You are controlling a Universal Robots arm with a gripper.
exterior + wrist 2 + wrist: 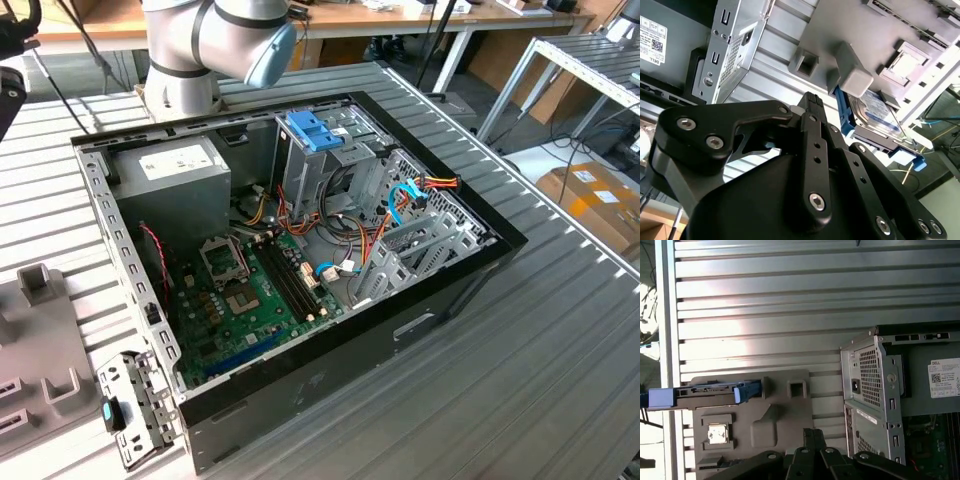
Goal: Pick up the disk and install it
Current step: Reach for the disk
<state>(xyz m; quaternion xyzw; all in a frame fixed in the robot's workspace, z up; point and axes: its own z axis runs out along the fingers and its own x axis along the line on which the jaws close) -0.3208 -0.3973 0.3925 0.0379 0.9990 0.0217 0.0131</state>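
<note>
In the second wrist view you see the disk (pixel 876 114) partly covered by a grey holder block (pixel 852 75) and by the black linkage of the gripper (pixel 812 102), in the first wrist view its light-blue end runs off the picture's edge, and the arm (pixel 215 35) is cut by the exterior view's upper edge.

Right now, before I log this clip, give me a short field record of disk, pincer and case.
disk: on edge in the grey fixture, not yet picked up
pincer: over the slatted table near the fixture, apart from the disk
case: open, lying on the table beside the fixture
drive cage: inside the case, blue bracket on top
</note>
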